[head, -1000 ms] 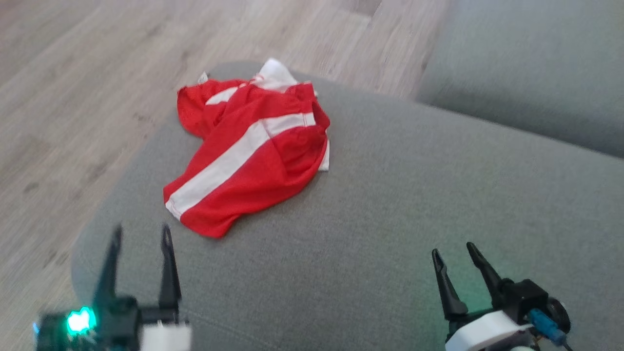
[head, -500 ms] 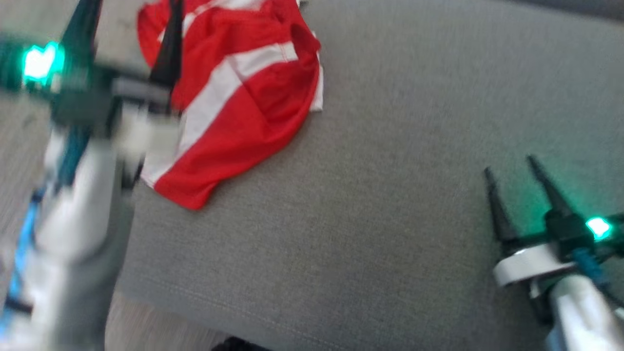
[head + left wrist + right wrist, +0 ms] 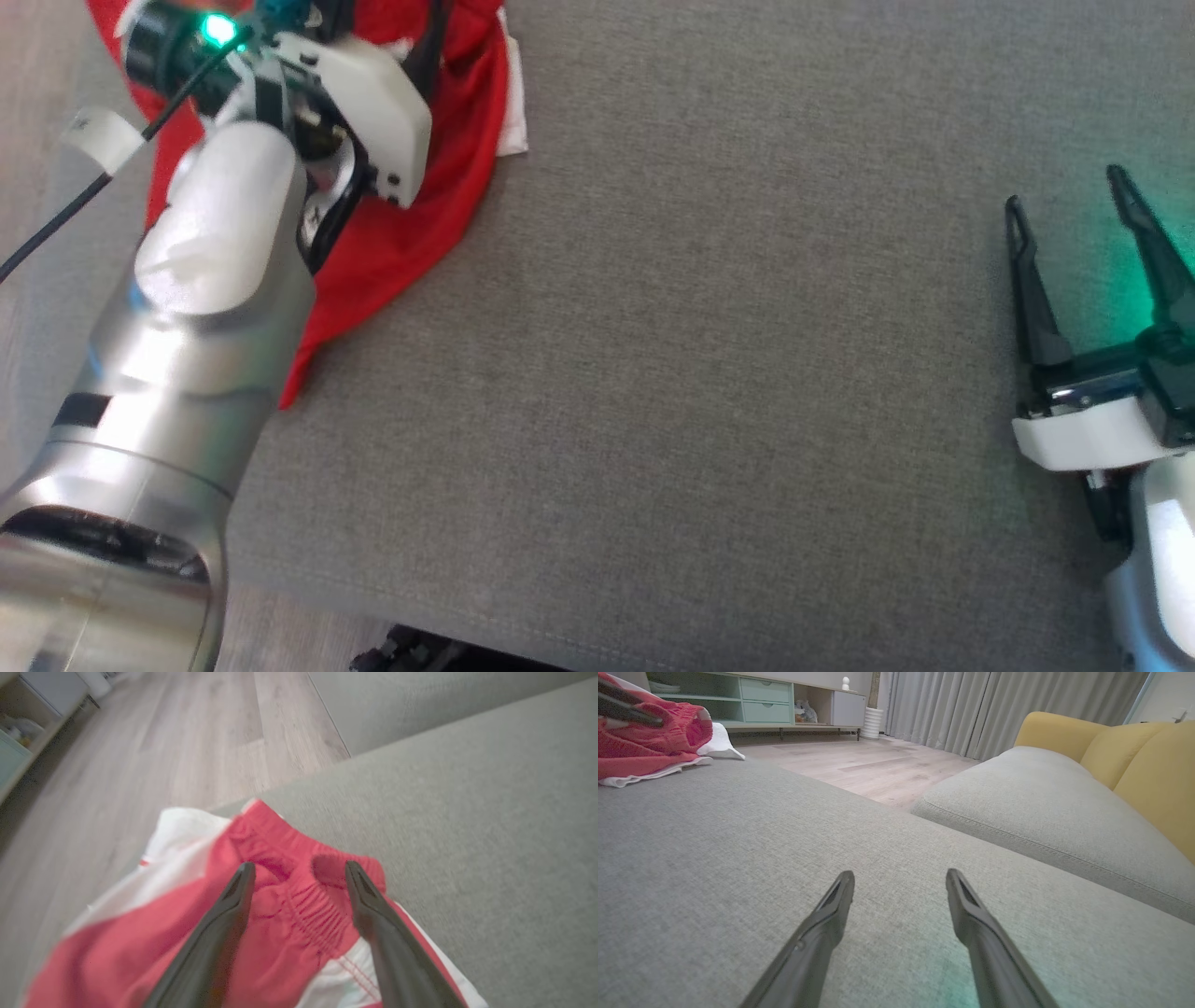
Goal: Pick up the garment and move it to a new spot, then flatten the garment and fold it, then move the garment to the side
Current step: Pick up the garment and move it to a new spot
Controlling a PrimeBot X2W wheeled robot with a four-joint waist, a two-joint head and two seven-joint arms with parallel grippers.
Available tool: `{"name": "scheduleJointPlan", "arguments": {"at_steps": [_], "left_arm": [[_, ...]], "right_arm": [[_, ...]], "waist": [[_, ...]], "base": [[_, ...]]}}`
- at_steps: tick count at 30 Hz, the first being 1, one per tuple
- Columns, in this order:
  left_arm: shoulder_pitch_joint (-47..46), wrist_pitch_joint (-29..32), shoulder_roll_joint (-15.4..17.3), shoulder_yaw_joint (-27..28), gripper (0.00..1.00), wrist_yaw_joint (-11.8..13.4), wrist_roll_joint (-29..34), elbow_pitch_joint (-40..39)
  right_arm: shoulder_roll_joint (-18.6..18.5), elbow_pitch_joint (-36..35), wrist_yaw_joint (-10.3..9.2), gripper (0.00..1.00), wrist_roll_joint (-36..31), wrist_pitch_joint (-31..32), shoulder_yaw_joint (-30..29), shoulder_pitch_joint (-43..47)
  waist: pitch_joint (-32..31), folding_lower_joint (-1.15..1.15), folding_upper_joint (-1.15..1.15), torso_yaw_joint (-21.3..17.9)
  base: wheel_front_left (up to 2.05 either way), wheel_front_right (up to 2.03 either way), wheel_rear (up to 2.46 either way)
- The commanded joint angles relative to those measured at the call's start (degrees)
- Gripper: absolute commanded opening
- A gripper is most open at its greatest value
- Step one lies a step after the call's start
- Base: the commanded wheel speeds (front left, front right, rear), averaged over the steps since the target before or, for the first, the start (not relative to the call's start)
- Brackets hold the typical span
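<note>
Pick-up is in hand: the garment [image 3: 439, 219] lies bunched at the cushion's [image 3: 700, 373] far left corner, the left gripper [image 3: 299, 865] wide open and empty over its waistband [image 3: 306, 907]. Next it likely needs to lower and pinch there. The right gripper [image 3: 1064, 187] hovers open, empty, near the right edge.

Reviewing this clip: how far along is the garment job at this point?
Done: nothing; the red-and-white garment lies crumpled near the edge of the grey cushion. In hand: the left tool, open, is poised over its waistband, not closed on it. The right tool hovers open over bare cushion. Left: pick up, move, flatten, fold, set aside.
</note>
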Motion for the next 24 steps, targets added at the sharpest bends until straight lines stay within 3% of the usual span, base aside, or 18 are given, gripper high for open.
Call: {"name": "scheduleJointPlan", "arguments": {"at_steps": [1, 4, 7, 8, 17, 24], "left_arm": [[-1.6, 0.6, 3.2, 1.0, 1.00, 0.1, -1.1, -0.6], [-2.0, 1.6, 4.5, -2.0, 1.00, 0.1, -2.7, 3.3], [-3.1, -1.4, 5.5, -3.9, 1.00, 0.1, -2.3, 5.2], [-3.4, -2.2, 5.7, -4.6, 0.00, 0.1, -2.4, 5.8], [-10.2, -11.6, 7.3, -5.9, 0.00, 0.6, -1.1, 7.0], [-17.2, -11.9, 9.8, -9.1, 0.00, 0.4, 2.0, -1.2]], "right_arm": [[-1.2, 0.8, -0.04, 1.00, 0.1, 0.3, 0.2, 1.9], [-1.3, 0.2, -0.04, 1.00, 0.0, 0.3, -0.4, 1.9], [-1.2, 0.1, -0.04, 1.00, -0.2, 0.3, -0.6, 1.8], [-1.1, 0.2, -0.04, 1.00, -0.3, 0.3, -0.5, 1.8], [1.1, 1.9, -0.04, 1.00, 0.3, 0.3, 1.1, 1.6], [6.8, 4.9, -0.04, 1.00, 2.7, 0.3, 3.2, -0.2]], "waist": [[0.9, 0.00, 0.00, -0.8], [1.9, 0.00, 0.00, -0.8], [2.2, 0.00, 0.00, -0.6], [2.0, 0.00, 0.00, -0.5], [-3.1, 0.00, 0.00, -1.5], [-11.1, 0.00, 0.00, -9.1]], "base": [[0.00, 0.00, 0.00], [0.00, 0.00, 0.00], [0.00, 0.00, 0.00], [0.00, 0.00, 0.00], [0.00, 0.00, 0.00], [0.00, 0.00, 0.00]]}}
